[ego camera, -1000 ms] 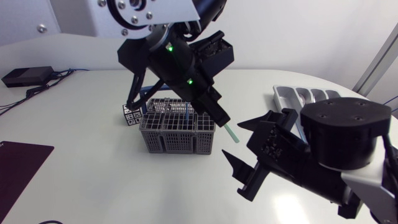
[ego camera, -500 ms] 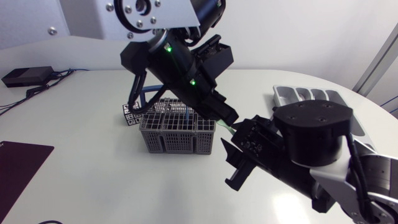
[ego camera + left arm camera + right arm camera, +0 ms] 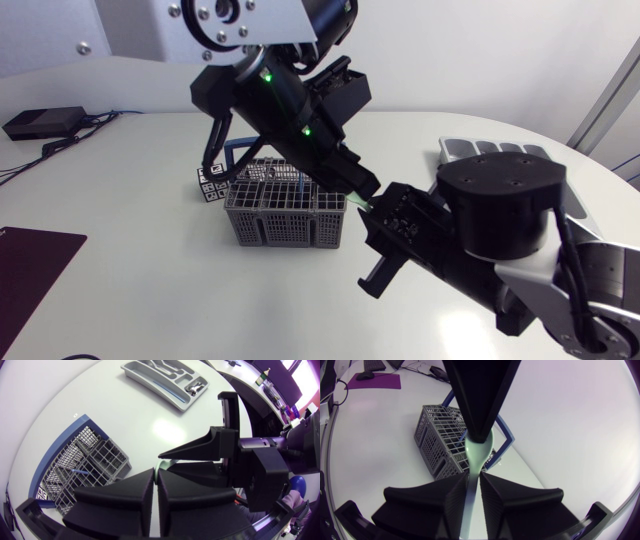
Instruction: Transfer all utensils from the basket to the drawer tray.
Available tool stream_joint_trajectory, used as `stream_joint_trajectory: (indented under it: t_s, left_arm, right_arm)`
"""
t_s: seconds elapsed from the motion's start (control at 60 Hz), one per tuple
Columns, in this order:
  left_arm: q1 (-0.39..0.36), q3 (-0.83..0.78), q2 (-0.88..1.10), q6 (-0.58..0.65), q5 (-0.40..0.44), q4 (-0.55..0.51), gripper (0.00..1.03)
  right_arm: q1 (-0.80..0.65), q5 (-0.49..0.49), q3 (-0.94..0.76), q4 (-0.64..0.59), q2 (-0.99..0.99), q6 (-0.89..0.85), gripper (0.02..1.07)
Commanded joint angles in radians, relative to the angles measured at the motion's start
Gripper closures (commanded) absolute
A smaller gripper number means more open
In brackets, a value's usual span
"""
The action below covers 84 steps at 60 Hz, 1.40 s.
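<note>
A pale green spoon (image 3: 360, 203) hangs in the air just right of the grey wire basket (image 3: 285, 210). My left gripper (image 3: 362, 188) is shut on its bowl end. My right gripper (image 3: 372, 222) meets it from the right. In the right wrist view the handle of the spoon (image 3: 479, 452) runs down between my right gripper (image 3: 474, 477) fingers, which press it from both sides. The left wrist view shows my left gripper (image 3: 155, 472) clamped on the green spoon (image 3: 162, 465). A blue-handled utensil (image 3: 299, 183) stands in the basket. The grey drawer tray (image 3: 455, 152) lies at the far right.
A small tag-marked cube (image 3: 210, 185) and a blue frame (image 3: 240, 155) sit by the basket's back left. A dark purple mat (image 3: 30, 255) lies at the left edge and a black box (image 3: 40, 122) with cables at the far left. Metal utensils (image 3: 195, 389) lie in the tray.
My right gripper has moved left to the spoon and its wide-open fingers have come together on the handle. My left gripper keeps its hold, shifted only slightly.
</note>
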Motion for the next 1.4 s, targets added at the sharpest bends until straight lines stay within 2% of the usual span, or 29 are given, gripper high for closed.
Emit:
stream_joint_trajectory:
  t_s: [0.0,0.1,0.317,0.433,0.517,0.617,0.8,0.9,1.167,1.383]
  left_arm:
    - [0.007,0.002,0.000,-0.027,0.021,-0.015,1.00]
    - [0.006,0.002,-0.001,-0.025,0.022,-0.015,0.99]
    - [0.007,0.003,-0.007,-0.027,0.028,-0.015,0.81]
    - [0.021,0.019,-0.013,-0.035,0.028,-0.015,0.57]
    - [0.044,0.040,-0.021,-0.036,0.031,-0.015,0.33]
    - [0.081,0.049,-0.036,-0.038,0.034,0.019,0.20]
    - [0.164,0.000,-0.084,-0.024,0.036,0.132,0.19]
    - [0.203,-0.072,-0.121,0.005,0.036,0.215,0.19]
    - [0.217,-0.325,-0.213,0.091,0.034,0.417,0.19]
    - [0.217,-0.489,-0.250,0.116,-0.008,0.569,0.19]
  right_arm:
    - [0.002,0.009,0.026,0.005,0.017,-0.002,0.99]
    - [0.001,0.008,0.030,-0.001,0.020,-0.002,1.01]
    - [0.001,-0.008,0.026,-0.015,0.020,-0.002,1.01]
    - [-0.001,-0.034,0.021,-0.033,0.014,-0.002,1.01]
    - [-0.002,-0.058,0.018,-0.056,0.009,-0.001,1.01]
    - [-0.010,-0.086,0.012,-0.081,-0.003,-0.002,1.01]
    - [-0.079,-0.187,-0.005,-0.153,-0.052,-0.015,1.01]
    - [-0.180,-0.296,-0.014,-0.217,-0.095,-0.047,1.01]
    - [-0.539,-0.603,-0.016,-0.366,-0.138,-0.237,1.01]
    - [-0.766,-0.721,-0.002,-0.489,-0.117,-0.490,1.02]
